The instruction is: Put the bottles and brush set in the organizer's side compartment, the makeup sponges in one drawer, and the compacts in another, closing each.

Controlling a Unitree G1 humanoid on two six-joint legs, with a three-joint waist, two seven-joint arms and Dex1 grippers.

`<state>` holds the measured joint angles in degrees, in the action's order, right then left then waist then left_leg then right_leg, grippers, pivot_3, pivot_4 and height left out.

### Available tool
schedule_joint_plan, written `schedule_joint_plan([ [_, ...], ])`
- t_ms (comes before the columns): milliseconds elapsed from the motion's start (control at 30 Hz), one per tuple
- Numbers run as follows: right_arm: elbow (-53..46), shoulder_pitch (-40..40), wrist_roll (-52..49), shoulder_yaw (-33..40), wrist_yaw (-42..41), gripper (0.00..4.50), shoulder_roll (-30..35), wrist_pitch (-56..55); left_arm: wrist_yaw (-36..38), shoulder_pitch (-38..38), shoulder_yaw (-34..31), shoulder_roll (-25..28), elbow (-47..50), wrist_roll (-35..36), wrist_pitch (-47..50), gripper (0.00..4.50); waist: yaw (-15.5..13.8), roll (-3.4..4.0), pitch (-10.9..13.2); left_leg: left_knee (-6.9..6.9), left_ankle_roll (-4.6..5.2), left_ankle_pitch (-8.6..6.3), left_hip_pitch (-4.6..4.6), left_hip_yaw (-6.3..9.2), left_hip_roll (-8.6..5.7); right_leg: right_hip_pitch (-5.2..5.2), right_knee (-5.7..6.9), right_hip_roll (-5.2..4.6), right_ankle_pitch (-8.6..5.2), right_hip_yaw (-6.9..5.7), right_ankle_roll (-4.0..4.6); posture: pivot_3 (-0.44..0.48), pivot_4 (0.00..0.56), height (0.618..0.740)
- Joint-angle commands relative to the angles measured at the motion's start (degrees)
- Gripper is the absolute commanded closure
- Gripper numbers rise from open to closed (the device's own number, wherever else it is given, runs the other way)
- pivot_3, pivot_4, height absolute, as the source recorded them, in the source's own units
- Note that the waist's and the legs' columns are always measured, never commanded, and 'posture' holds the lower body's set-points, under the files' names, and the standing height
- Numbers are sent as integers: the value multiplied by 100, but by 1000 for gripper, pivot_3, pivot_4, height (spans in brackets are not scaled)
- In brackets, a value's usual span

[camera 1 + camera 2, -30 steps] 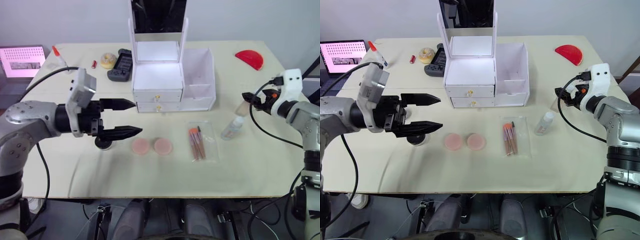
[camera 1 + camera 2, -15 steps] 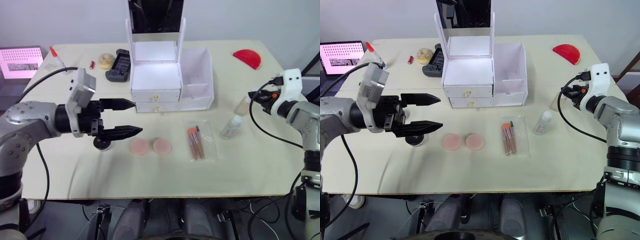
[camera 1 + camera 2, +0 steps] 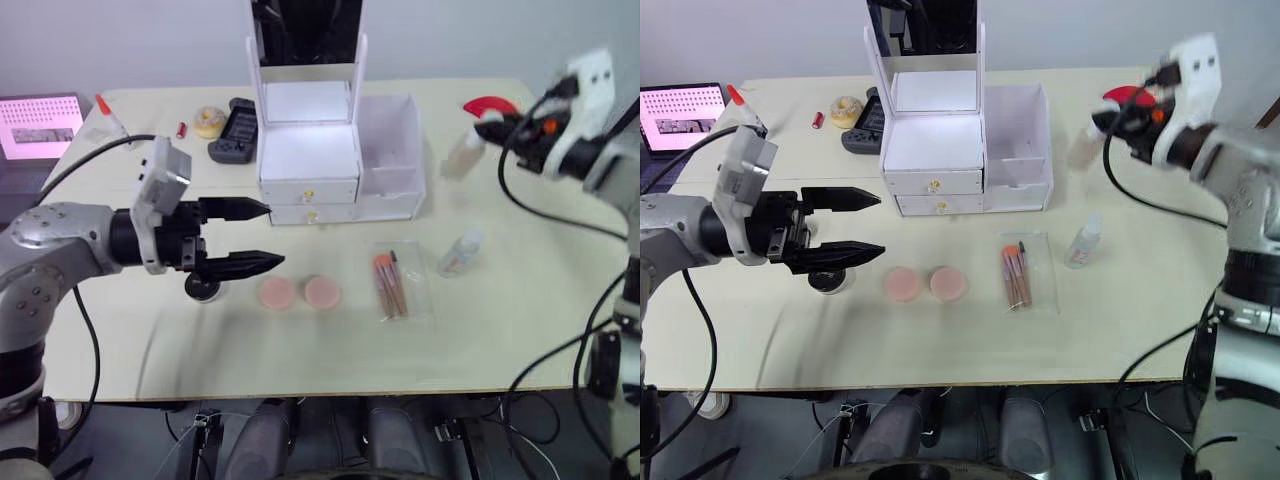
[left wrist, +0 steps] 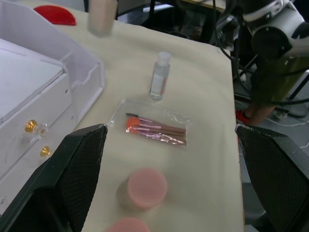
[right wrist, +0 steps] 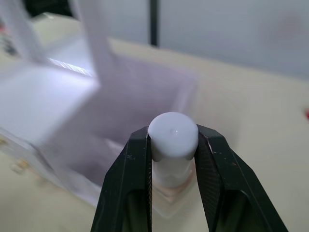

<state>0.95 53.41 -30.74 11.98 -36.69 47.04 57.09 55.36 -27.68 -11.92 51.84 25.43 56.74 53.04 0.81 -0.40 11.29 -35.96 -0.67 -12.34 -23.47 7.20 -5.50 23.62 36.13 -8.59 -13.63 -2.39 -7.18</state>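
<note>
At the table's left end, a lit pink laptop screen (image 3: 42,124), a red-capped tube (image 3: 112,112), a small red stick, a yellowish ring-shaped roll (image 3: 209,121) and a black rectangular gadget (image 3: 230,130), none of them task items. Nearer the front, the left gripper (image 3: 255,236) hanging spread wide and holding nothing, just above one black compact (image 3: 205,288); second compact hidden, place unknown. To the right of it, two pale-pink makeup sponges (image 3: 299,293) lying side by side on the cloth, not yet in a drawer. Behind them, the organizer (image 3: 310,150) with its tall mirror, both drawers (image 3: 311,201) shut and apparently untouched. Beside it, the side compartment (image 3: 391,150), open-topped and seemingly empty. In front, the brush set (image 3: 391,287) in its clear sleeve, flat on the table, with a clear bottle (image 3: 459,253) standing near it. Further right and above the table, the right gripper (image 5: 173,145) pinching a white-capped bottle (image 3: 463,154) by the neck, held in the air just beside the compartment. By this reckoning, barely begun: first bottle in transit, nothing stowed. At the far right, a red half-round object (image 3: 490,106).

Underneath, a pale cream cloth on the table (image 3: 300,350); behind, a plain grey wall.
</note>
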Motion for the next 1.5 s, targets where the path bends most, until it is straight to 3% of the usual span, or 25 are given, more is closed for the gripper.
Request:
schedule_joint_plan([
  [33, -36, 408, -135, -31, 44, 3778, -110, 244, -12, -92, -37, 45, 16, -22, -94, 0, -17, -5, 0, 1, 0, 0, 0, 0, 0, -1, -2, 0, 0, 0, 0, 0, 150, 737],
  [267, 278, 792, 74, -406, 274, 3778, -577, 303, -152, -92, -59, 14, 93, 36, -60, 0, -5, -5, 1, 0, 0, 0, -2, -5, -3, 4, -1, -2, 2, 5, -3, 0, 150, 737],
  [700, 348, 286, 532, -789, 384, 3778, -892, -36, -224, 53, -144, 41, 108, 42, -86, 0, -3, -4, 1, 1, 0, 0, -3, -13, -3, 9, 3, -1, 3, 11, -4, 0, 150, 737],
  [1067, 797, -184, 1154, -1325, 48, 3778, -1040, -1079, -234, 71, -150, 24, 90, 24, -135, 0, 11, -7, -1, -10, 0, 0, 9, -24, 0, -1, 5, 1, 13, 19, -6, 0, 150, 737],
  [1500, 1598, -92, 1372, -1137, 122, 3778, -1350, -1693, -256, 124, -228, 75, 136, 63, -117, 0, -9, -35, -17, -17, -6, 4, 26, -27, 10, -19, 4, 10, 25, 23, 3, 0, 150, 737],
])
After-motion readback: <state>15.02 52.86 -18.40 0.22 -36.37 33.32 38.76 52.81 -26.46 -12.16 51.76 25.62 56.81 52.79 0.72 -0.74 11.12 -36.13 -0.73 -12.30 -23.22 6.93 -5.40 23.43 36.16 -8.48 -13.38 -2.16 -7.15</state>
